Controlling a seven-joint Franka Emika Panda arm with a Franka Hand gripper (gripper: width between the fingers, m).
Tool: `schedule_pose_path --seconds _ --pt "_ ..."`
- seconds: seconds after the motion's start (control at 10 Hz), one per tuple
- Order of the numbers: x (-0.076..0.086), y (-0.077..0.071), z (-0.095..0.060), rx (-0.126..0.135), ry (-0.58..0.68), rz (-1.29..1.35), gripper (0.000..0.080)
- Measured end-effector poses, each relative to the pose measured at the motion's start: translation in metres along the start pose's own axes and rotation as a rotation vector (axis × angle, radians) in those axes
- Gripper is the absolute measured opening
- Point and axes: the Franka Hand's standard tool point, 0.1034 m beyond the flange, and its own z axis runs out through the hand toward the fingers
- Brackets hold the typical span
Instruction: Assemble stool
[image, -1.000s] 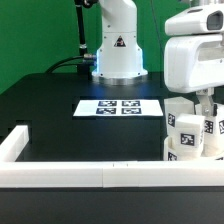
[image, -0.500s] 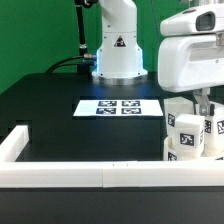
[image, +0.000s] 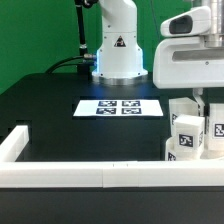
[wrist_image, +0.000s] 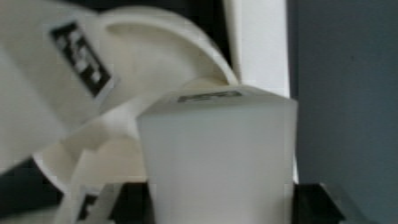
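My gripper (image: 197, 102) hangs at the exterior view's right, over the stool parts. In the wrist view the gripper (wrist_image: 217, 196) is shut on a white blocky leg (wrist_image: 214, 140), with dark fingers (wrist_image: 150, 200) on both sides of it. That leg (image: 187, 132) stands upright with a tag on its face, and a second leg (image: 214, 126) stands close behind it. The round seat (image: 171, 151) lies under them against the border rail; it also shows in the wrist view (wrist_image: 125, 60), with a tag on it. The third leg stands beside the other two.
The white U-shaped border rail (image: 90, 177) runs along the front, with its left arm (image: 14, 143) turning back. The marker board (image: 118, 107) lies at the table's middle. The robot base (image: 118, 50) stands behind it.
The gripper body has turned in place. The leg stays between the fingers.
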Motion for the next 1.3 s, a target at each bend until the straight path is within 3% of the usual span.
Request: schedule_pose_path --seconds 0.1,0.7,1.0,1.2,1.3 --pt "0.0053 0.0018 -0.0016 0.026 -0.019 0.082 0.0337" --pt "0.0046 0.0008 -0.0006 0.03 -0.021 0.479 0.0337" --pt "0.0121 0.0004 0.0005 0.076 -0.046 0.948 0.0337" --pt "0.0126 -0.0013 0.0015 0.16 -0.086 1.271 0.0337" --pt "0.0127 -0.0012 0.0017 0.166 -0.095 1.321 0.0337"
